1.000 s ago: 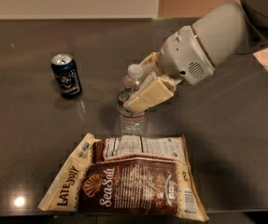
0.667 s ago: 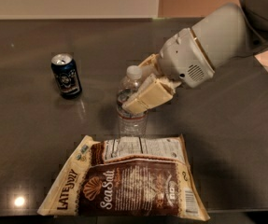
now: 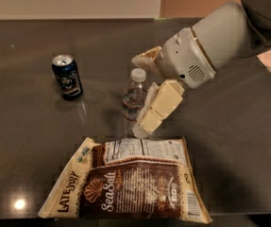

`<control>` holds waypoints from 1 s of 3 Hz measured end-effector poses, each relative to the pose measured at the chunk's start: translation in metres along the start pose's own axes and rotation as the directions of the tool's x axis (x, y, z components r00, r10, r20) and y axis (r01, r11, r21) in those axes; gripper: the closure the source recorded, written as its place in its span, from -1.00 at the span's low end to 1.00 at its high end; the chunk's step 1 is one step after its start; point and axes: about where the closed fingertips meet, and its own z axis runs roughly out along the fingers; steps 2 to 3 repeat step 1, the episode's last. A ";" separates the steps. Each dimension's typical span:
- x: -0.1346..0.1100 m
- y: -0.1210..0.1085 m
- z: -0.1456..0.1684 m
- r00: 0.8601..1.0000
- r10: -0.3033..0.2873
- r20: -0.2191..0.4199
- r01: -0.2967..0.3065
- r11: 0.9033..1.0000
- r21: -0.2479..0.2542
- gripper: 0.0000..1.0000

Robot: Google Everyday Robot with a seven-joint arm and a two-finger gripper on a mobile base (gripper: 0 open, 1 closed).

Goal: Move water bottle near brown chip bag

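The water bottle [image 3: 133, 102] stands upright on the dark table [image 3: 234, 141], white cap up, just behind the top edge of the brown chip bag [image 3: 130, 183], which lies flat at the front. My gripper [image 3: 138, 94] reaches in from the right and is open around the bottle. One cream finger [image 3: 147, 58] is behind the cap. The other finger [image 3: 157, 107] is in front of the bottle's right side and hides part of it.
A dark blue soda can [image 3: 67, 76] stands upright to the left of the bottle. My white arm [image 3: 220, 41] comes in from the upper right. A pale wall runs along the table's far edge.
The fingers have spread apart and let go of the bottle. The bottle now stands upright on the table near the bag's top edge. The can and bag have not moved.
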 end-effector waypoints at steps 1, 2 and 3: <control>0.000 0.000 0.000 1.000 0.000 0.000 0.000 1.000 0.000 -1.00; 0.000 0.000 0.000 1.000 0.000 0.000 0.000 1.000 0.000 -1.00; 0.000 0.000 0.000 1.000 0.000 0.000 0.000 1.000 0.000 -1.00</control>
